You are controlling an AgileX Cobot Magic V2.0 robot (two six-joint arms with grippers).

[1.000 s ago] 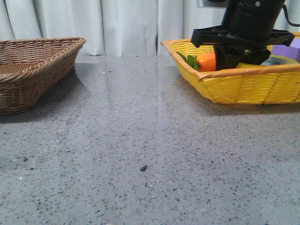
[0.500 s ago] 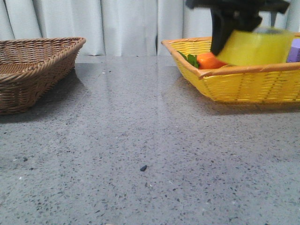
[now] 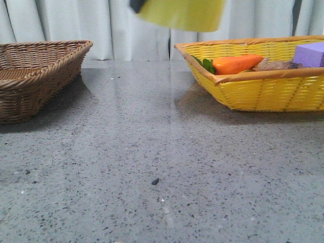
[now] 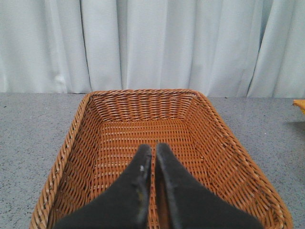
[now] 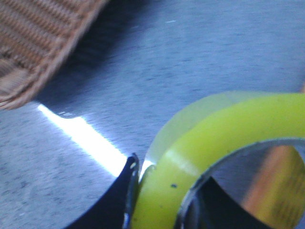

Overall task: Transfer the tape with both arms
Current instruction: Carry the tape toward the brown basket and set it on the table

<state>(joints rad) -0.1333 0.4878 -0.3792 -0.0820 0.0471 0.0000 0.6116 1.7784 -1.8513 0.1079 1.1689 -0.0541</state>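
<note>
Overhead, the tape [image 3: 181, 14] is held clamped in the right tool [image 5: 157, 202] above the table [image 3: 152, 152]; the left tool [image 4: 153, 151] is kept pressed closed, empty, over the brown basket [image 4: 114, 129].

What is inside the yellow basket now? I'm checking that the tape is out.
The yellow basket holds a toy carrot, a purple block and a brownish item; its wall hides the floor. The tape hangs above the table.

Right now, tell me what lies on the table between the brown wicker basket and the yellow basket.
Bare grey tabletop between brown wicker basket and yellow basket, per the front view.
</note>
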